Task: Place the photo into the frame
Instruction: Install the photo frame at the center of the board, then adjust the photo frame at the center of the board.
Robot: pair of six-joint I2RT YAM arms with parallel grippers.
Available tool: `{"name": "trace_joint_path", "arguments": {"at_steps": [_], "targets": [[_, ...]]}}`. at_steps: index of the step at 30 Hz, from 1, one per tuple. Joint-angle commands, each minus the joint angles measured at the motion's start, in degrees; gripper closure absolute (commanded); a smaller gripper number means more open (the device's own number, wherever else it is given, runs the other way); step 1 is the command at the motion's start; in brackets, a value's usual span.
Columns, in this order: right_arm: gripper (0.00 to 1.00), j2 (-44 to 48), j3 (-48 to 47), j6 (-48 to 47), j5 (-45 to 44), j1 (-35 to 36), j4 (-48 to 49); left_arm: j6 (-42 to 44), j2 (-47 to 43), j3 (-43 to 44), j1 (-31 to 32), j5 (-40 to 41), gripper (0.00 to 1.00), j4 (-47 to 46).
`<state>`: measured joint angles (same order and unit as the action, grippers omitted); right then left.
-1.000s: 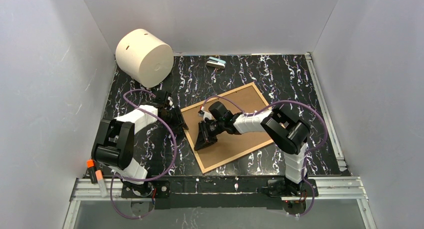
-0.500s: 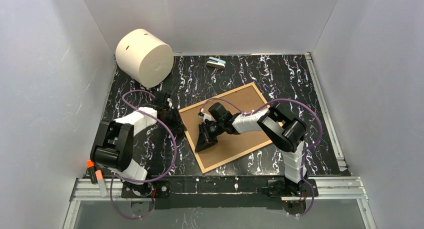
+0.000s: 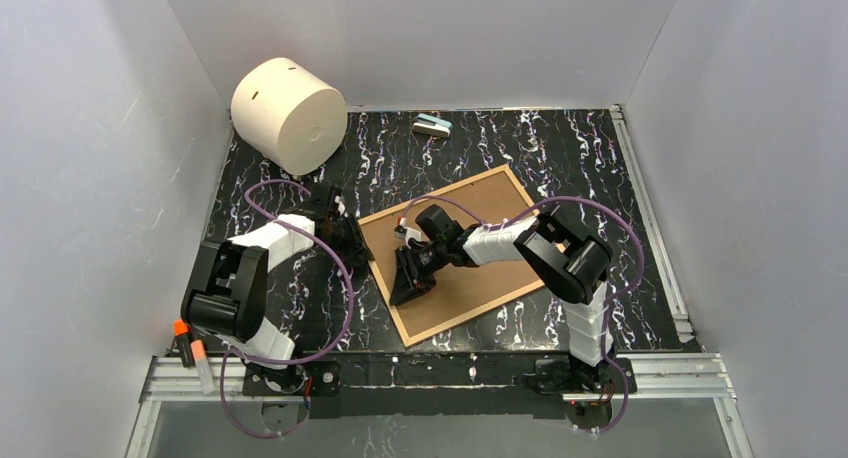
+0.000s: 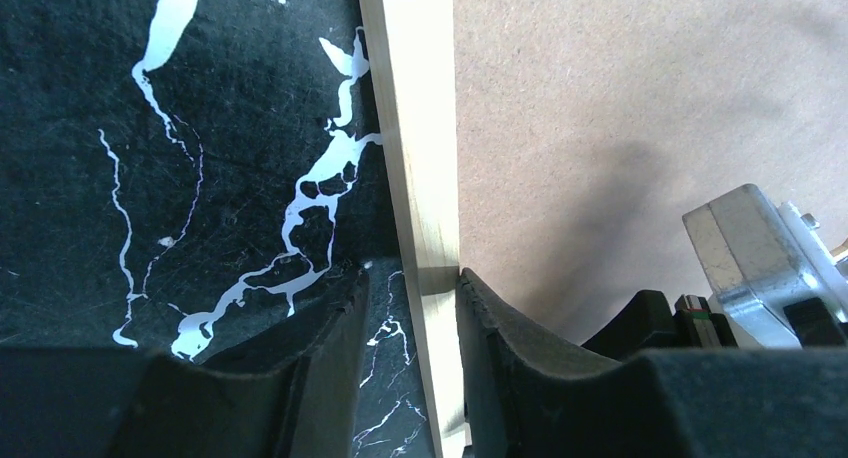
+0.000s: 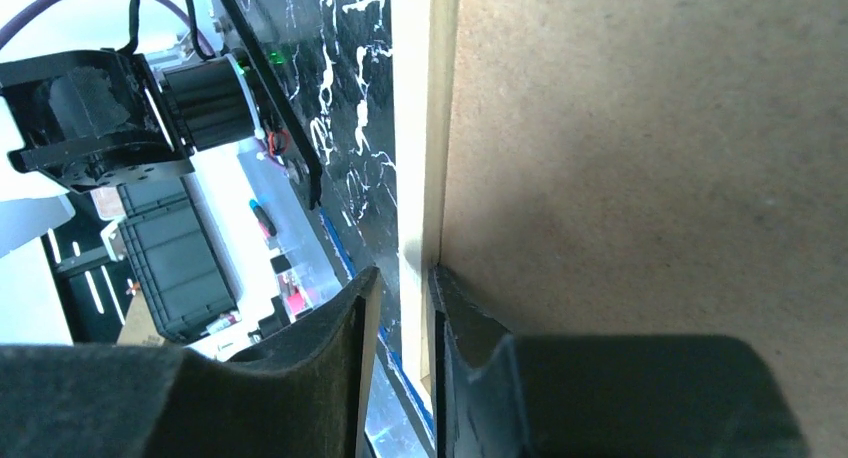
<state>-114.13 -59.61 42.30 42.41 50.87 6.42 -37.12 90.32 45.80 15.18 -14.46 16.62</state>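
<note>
The frame [image 3: 490, 203] lies back-up on the black marbled table, brown fibreboard showing inside thin light wood edges. My left gripper [image 3: 352, 240] is at its left edge. In the left wrist view the left gripper [image 4: 412, 278] is open astride the wood strip [image 4: 415, 128]: one finger [image 4: 330, 328] stands on the table apart from the wood, the other rests on the board side. My right gripper [image 3: 408, 283] is further along that edge. In the right wrist view the right gripper [image 5: 403, 273] is open astride the strip [image 5: 428, 128], with a gap beside the wood. The photo is hidden.
A large white cylinder [image 3: 288, 113] lies at the back left. A small grey-and-blue object [image 3: 432, 126] sits by the back wall. An orange-capped marker [image 3: 190, 343] stands on the near left rail. White walls close in three sides.
The right gripper's jaws have parted from a tighter hold on the frame edge, and its arm has shifted a little left. The left jaws have narrowed slightly. The frame has hardly moved.
</note>
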Motion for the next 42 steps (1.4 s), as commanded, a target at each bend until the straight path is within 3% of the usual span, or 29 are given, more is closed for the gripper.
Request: {"name": "trace_joint_path", "arguments": {"at_steps": [1, 5, 8, 13, 21, 28, 30, 34, 42], "targets": [[0.64, -4.6, 2.9, -5.5, -10.2, 0.2, -9.0, 2.8, 5.7, -4.2, 0.3, 8.5, 0.64, 3.5], [0.57, -5.3, 3.2, -5.3, -11.5, 0.1, -9.4, 2.8, 6.2, -4.2, 0.3, 8.6, 0.64, 3.5], [0.46, -4.5, 3.0, -5.2, -14.4, 0.1, -10.9, 2.9, 6.3, -4.0, 0.3, 8.5, 0.64, 3.5], [0.35, 4.2, 0.4, -4.8, -20.3, -3.5, -14.1, 3.4, 5.3, -1.5, 0.4, 8.2, 0.63, 5.0], [0.34, 20.7, -2.2, -4.2, -31.9, -22.3, -22.3, 4.5, 2.8, -0.8, 0.4, 6.0, 0.46, 4.8], [0.24, 19.0, -5.7, -9.2, -49.4, -40.3, -34.8, 4.4, 1.6, -0.2, 0.3, 2.5, 0.25, 2.9], [0.16, 17.1, -6.8, -11.5, -53.3, -42.7, -35.9, 5.8, 3.0, 1.0, 0.4, 0.5, 0.21, 2.5], [0.08, 13.5, -8.1, -13.8, -52.7, -46.5, -36.3, 7.4, 6.3, 4.0, 0.3, -1.9, 0.17, 2.6], [0.08, 11.6, -7.2, -15.7, -43.0, -48.5, -37.3, 7.7, 11.8, 9.9, 0.3, -5.5, 0.17, 1.5]]}}
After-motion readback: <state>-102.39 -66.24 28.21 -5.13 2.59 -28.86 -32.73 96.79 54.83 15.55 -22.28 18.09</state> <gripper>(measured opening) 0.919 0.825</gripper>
